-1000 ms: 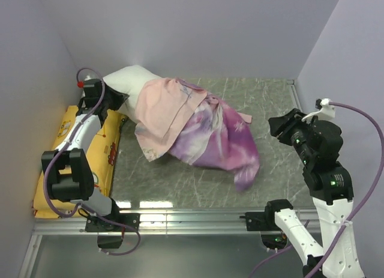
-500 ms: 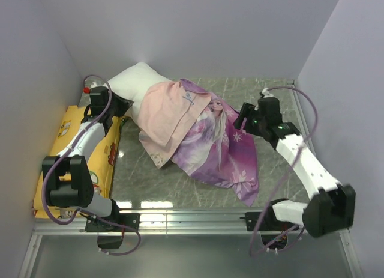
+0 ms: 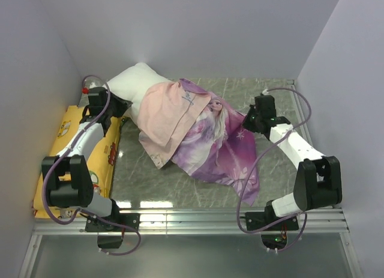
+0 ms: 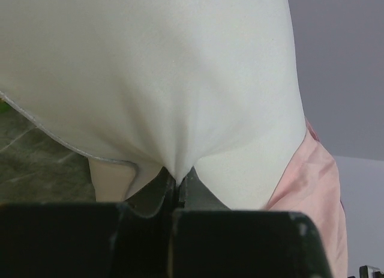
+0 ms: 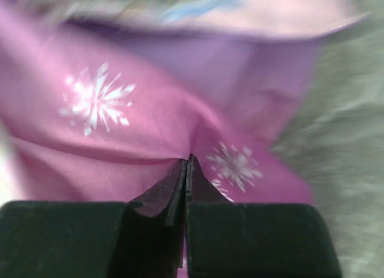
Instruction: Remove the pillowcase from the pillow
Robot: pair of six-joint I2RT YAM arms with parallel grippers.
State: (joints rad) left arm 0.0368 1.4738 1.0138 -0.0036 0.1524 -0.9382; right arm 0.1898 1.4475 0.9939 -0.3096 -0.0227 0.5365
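Top view: the pillow (image 3: 133,83) lies in the far left corner of the marbled table (image 3: 273,92). Its right part is covered by the pillowcase (image 3: 210,147), whose pale pink inside shows near the pillow. The left gripper (image 4: 178,181), fingers pressed together, pinches the pillow's white fabric. The right gripper (image 5: 186,165) pinches the pillowcase's purple right edge, between two snowflakes.

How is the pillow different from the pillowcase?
The pillow is plain white and puffy; the pillowcase is purple-pink with a princess, thin and rumpled. The left hand pinches the pillow; the right hand pinches the pillowcase. Both are soft cloth.
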